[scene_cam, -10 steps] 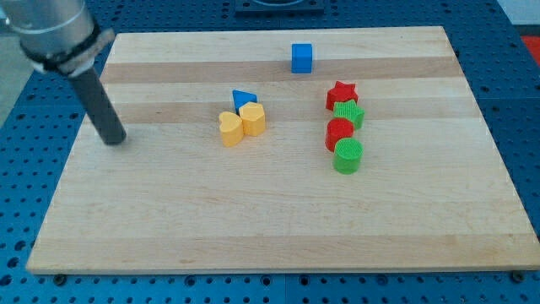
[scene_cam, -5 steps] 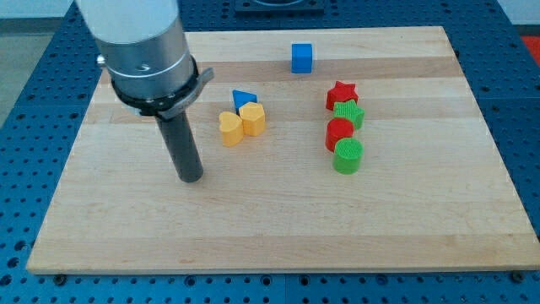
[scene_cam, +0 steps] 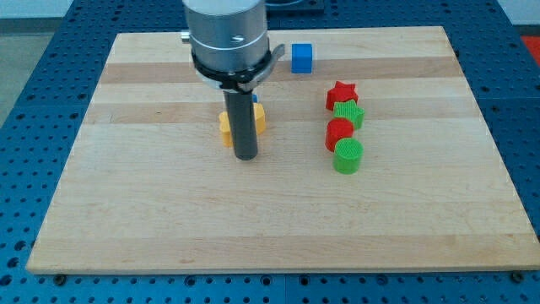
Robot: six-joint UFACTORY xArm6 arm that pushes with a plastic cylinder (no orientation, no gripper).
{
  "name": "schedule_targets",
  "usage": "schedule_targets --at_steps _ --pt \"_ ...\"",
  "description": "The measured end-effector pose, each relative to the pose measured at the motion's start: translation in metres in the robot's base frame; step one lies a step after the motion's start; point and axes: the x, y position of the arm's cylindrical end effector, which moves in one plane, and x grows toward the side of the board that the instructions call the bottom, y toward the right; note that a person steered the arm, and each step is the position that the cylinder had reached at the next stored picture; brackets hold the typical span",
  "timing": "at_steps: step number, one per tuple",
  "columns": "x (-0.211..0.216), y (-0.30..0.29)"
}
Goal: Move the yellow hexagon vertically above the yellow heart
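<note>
Now — my tip (scene_cam: 245,157): just below yellow heart (scene_cam: 224,124) and yellow hexagon (scene_cam: 259,118), mid-board.
Claw: none — a bare rod.

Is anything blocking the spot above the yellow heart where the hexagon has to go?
I can't tell. My tip sits below the yellow heart and yellow hexagon; the rod hides that spot.

Wooden board (scene_cam: 405,219) on blue pegboard bench. Blue cube (scene_cam: 302,57) nr top edge, mid. Right of centre, a tight column top to btm: red star (scene_cam: 341,91), green star (scene_cam: 349,112), red block (scene_cam: 338,132), green cylinder (scene_cam: 348,155). Yellow heart (scene_cam: 224,127) & yellow hexagon (scene_cam: 259,117) at centre, mostly hidden by rod.
</note>
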Motion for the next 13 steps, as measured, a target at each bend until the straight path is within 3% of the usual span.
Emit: schedule_targets --at_steps 10,13 --pt "0.017 0.015" --pt "-0.047 0.028"
